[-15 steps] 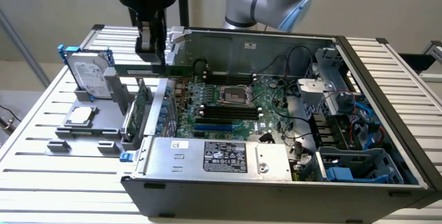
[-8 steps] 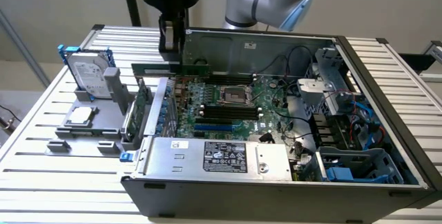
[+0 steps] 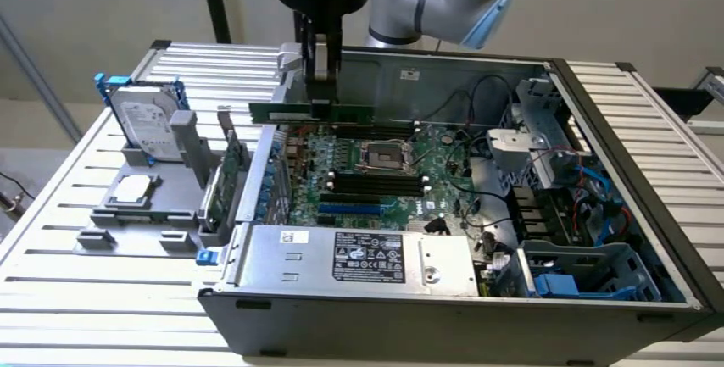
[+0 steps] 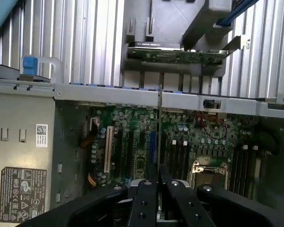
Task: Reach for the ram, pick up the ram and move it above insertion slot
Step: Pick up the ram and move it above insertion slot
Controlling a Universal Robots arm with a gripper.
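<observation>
Item: the ram (image 3: 309, 113), a thin green stick (seen edge-on in the wrist view (image 4: 159, 124)). We find it clamped between the fingers of the gripper (image 3: 320, 104), held level above the motherboard (image 3: 374, 172) inside the open computer case (image 3: 633, 172).

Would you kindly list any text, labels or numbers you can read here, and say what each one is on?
None can be read.
Black label on the silver power supply box: print and marks too small to read.
White sticker beside it: blurred.
White label on the upright silver hard drive: unreadable.
Thin green ram stick in the gripper: no legible marking.
</observation>
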